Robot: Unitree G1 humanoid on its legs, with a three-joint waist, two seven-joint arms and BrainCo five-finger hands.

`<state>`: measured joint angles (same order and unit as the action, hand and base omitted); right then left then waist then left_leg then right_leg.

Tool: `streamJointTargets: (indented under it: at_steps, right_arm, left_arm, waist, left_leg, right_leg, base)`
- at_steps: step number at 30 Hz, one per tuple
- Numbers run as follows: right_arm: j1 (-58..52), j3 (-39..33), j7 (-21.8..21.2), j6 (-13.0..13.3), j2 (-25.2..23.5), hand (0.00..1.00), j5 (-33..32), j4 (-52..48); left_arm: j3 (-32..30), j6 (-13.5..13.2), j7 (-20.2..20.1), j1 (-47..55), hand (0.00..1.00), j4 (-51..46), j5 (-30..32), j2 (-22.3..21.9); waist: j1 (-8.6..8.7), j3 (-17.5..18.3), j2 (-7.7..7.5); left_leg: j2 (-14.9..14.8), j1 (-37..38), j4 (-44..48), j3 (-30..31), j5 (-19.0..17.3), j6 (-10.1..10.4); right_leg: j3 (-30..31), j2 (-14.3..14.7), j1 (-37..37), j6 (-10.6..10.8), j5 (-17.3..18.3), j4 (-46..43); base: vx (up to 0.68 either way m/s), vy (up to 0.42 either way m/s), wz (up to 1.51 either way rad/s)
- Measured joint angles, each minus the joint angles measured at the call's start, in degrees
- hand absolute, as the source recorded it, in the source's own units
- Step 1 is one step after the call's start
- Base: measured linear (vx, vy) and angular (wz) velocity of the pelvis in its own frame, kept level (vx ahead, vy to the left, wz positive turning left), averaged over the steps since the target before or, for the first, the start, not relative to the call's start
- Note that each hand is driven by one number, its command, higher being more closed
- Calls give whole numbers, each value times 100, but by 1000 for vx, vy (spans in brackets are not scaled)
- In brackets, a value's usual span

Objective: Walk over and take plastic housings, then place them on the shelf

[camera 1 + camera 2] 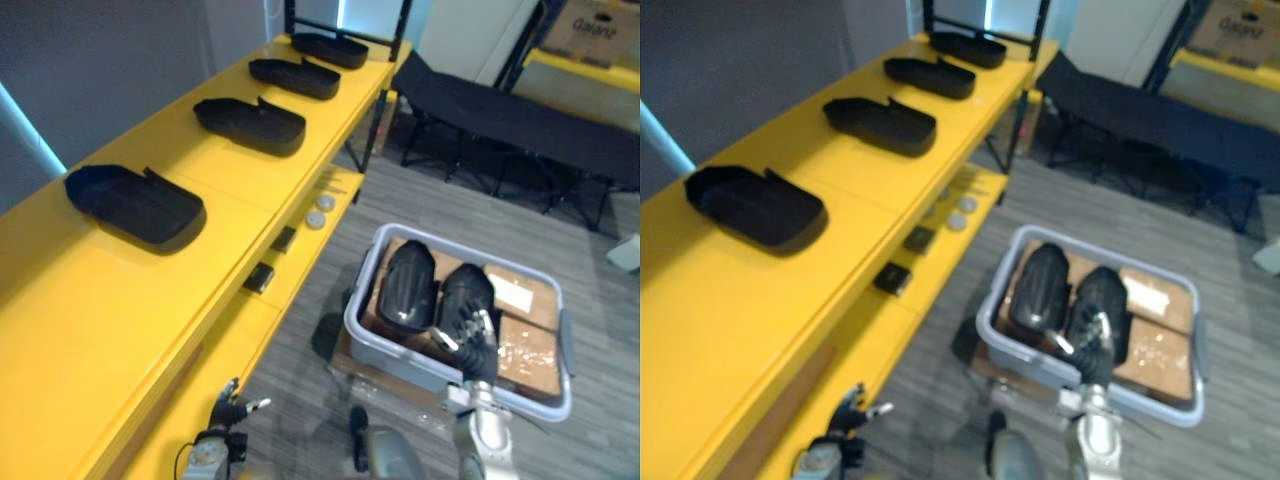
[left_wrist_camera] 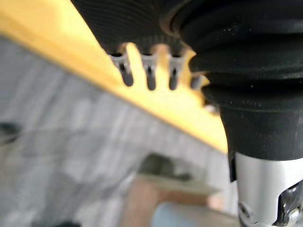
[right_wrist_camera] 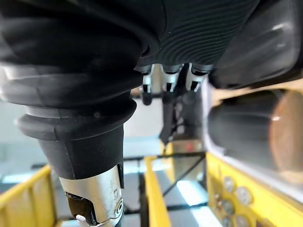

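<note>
Several black plastic housings lie in a row on the top of the yellow shelf; the nearest one is at my left. On the floor to the right stands a grey bin with two more housings side by side, the left one and the right one. My right hand is over the near end of the right housing, its fingers straight and not curled round it. My left hand hangs low beside the shelf's front edge, with its fingers relaxed and holding nothing.
In the bin the housings rest on cardboard boxes. The shelf's lower board holds small dark blocks and round discs. A black folding cot stands beyond the bin. Grey floor lies between shelf and bin.
</note>
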<state>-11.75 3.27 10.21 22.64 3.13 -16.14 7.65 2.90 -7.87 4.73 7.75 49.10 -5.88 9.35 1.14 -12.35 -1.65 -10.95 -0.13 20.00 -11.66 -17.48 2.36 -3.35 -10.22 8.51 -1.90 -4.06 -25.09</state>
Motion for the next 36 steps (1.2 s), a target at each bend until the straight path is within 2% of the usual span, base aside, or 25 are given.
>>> streamJointTargets:
  at_steps: [1,2,3,4,5,6,7,9,10,11,12,13,14,15,16,17,19,21,22,23,25,27,30,32,36]
  right_arm:
    - [13,25,16,-2,-23,0,-4,4]
    - [31,41,80,-28,-69,0,-3,47]
    - [76,43,117,-50,-66,0,-5,61]
    - [137,93,211,-65,-50,0,0,97]
    - [161,136,250,-66,-47,0,4,107]
    - [149,240,335,-73,-55,0,11,111]
    - [74,347,408,-91,-83,0,9,182]
    - [-75,483,513,-171,-163,0,11,229]
    - [-159,483,514,-209,-226,0,51,223]
    - [-184,460,510,-289,-176,0,118,225]
    - [-183,458,481,-360,-46,0,122,223]
    - [-61,394,445,-530,139,0,140,241]
    - [-60,155,420,-646,328,0,143,268]
    - [-124,-9,420,-692,400,0,143,293]
    - [-180,-301,425,-770,520,0,149,398]
    - [-176,-511,457,-793,618,0,216,512]
    - [-74,-680,547,-780,683,0,297,599]
    - [59,-751,691,-770,680,0,371,691]
    - [140,-896,850,-769,678,0,414,747]
    - [232,-953,907,-769,628,0,415,832]
    - [704,-1192,1137,-774,619,0,374,1179]
    - [1348,-1382,1283,-773,752,0,219,1644]
    - [2282,-1578,1523,-784,1086,0,-75,2142]
    - [3029,-1700,1804,-840,1414,0,-191,2586]
    - [4050,-2009,2258,-1165,1947,0,-501,3787]
  left_arm:
    - [-26,-14,-5,46,0,40,-64,31]
    - [-118,-70,22,65,0,166,-92,76]
    - [-142,-87,20,112,0,223,-90,63]
    - [-171,-166,20,281,0,406,-98,-15]
    - [-170,-179,21,374,0,441,-99,-59]
    - [-169,-211,22,523,0,454,-99,-86]
    - [-174,-212,43,639,0,523,-105,-36]
    - [-222,-308,101,757,0,562,-132,43]
    - [-273,-368,130,811,0,573,-192,85]
    - [-295,-376,146,783,0,601,-261,107]
    - [-312,-402,150,762,0,605,-351,40]
    - [-380,-413,153,665,0,701,-607,-149]
    - [-395,-421,141,627,0,771,-891,-304]
    - [-392,-421,137,628,0,785,-1027,-362]
    - [-393,-418,129,645,0,793,-1181,-445]
    - [-399,-429,106,686,0,791,-1124,-502]
    - [-391,-485,84,746,0,754,-927,-536]
    - [-381,-536,38,768,0,643,-946,-532]
    - [-382,-556,-42,763,0,536,-945,-516]
    - [-382,-563,-83,756,0,492,-948,-478]
    - [-376,-465,-146,785,0,259,-813,-375]
    - [-281,-423,-140,769,0,122,-547,-258]
    - [-150,-367,-144,454,0,94,-609,-126]
    - [-149,-315,-129,277,0,-95,-1070,-209]
    - [-156,-282,-114,210,0,-326,-1410,-214]
  waist:
    - [-36,10,-18]
    - [-58,46,-43]
    - [-65,54,38]
    - [-76,61,221]
    - [-84,67,293]
    - [-71,65,309]
    - [-74,128,186]
    - [-176,207,53]
    - [-174,267,-74]
    - [-163,292,-101]
    - [-172,299,-81]
    - [-144,179,126]
    - [1,76,332]
    - [36,74,412]
    - [53,50,512]
    - [57,35,568]
    - [46,27,628]
    - [6,29,633]
    - [-54,17,619]
    - [-83,-9,577]
    - [-199,-158,359]
    - [-214,-213,253]
    - [-338,-403,320]
    - [-363,-634,445]
    - [-481,-995,478]
  left_leg:
    - [-33,-75,46,-4,9,22]
    - [-114,-170,22,20,91,165]
    - [-171,-160,-75,17,158,238]
    - [-357,-26,-350,-87,351,295]
    - [-439,18,-432,-146,417,320]
    - [-461,19,-459,-197,469,349]
    - [-461,6,-402,-223,508,419]
    - [-578,-19,-330,-265,583,577]
    - [-622,-41,-342,-279,649,759]
    - [-673,-92,-377,-274,730,895]
    - [-768,-108,-468,-308,808,1001]
    - [-891,-96,-665,-270,931,1122]
    - [-940,-96,-884,-124,1182,970]
    - [-924,-90,-973,-71,1355,926]
    - [-861,-100,-990,-7,1596,767]
    - [-788,-118,-938,8,1679,638]
    - [-548,-100,-942,31,1563,645]
    - [-326,-101,-1102,17,1367,637]
    - [-254,-93,-1296,28,1289,784]
    - [-149,-86,-1345,27,1313,767]
    - [138,-113,-1330,-10,1316,718]
    - [257,-221,-1286,-15,1333,696]
    - [265,-437,-1130,54,1314,670]
    - [248,-659,-1023,291,1313,671]
    - [271,-912,-887,553,1307,668]
  right_leg:
    - [11,-93,-85,16,-67,37]
    - [-52,-10,-47,29,-122,160]
    - [-132,46,-23,-31,-170,206]
    - [-116,207,-31,-58,-304,364]
    - [-92,260,-20,-70,-281,371]
    - [-87,177,115,-259,94,-1]
    - [-30,-51,286,8,451,-455]
    - [10,-281,256,218,478,-392]
    - [4,-370,221,682,442,-160]
    - [-140,-314,192,991,763,-28]
    - [-275,-246,138,1199,1044,204]
    - [-475,-101,39,1201,1234,500]
    - [-595,2,-1,1152,1189,524]
    - [-620,16,-3,1140,1189,512]
    - [-681,0,-39,1115,1189,558]
    - [-679,-67,-116,1074,1170,687]
    - [-620,-85,-216,1099,1006,1094]
    - [-633,-97,-272,1118,774,1518]
    - [-713,-141,-264,1167,569,1693]
    - [-733,-202,-290,1196,467,1791]
    - [-740,-433,-517,1307,-36,2343]
    - [-778,-516,-571,1315,-320,2662]
    - [-900,-501,-563,1284,-506,2881]
    - [-1016,-463,-508,1253,-541,2885]
    - [-1125,-457,-443,1238,-596,2887]
  base:
    - [-93,-241,-14]
    - [-71,-200,-10]
    - [-80,-216,-25]
    - [-39,-119,-30]
    - [-65,-145,-34]
    - [-60,-156,-20]
    - [-59,-229,-14]
    - [-37,-284,-13]
    - [-49,-383,-19]
    - [-53,-493,-35]
    - [-49,-430,-39]
    - [-103,-443,-14]
    - [-100,-308,16]
    - [-130,-305,36]
    - [-113,-160,21]
    - [-117,-104,9]
    - [-117,35,-13]
    - [-87,95,-14]
    - [-55,125,2]
    - [-59,157,5]
    - [-30,194,-1]
    - [-21,122,1]
    - [-22,15,7]
    - [-45,-26,22]
    - [-59,8,22]
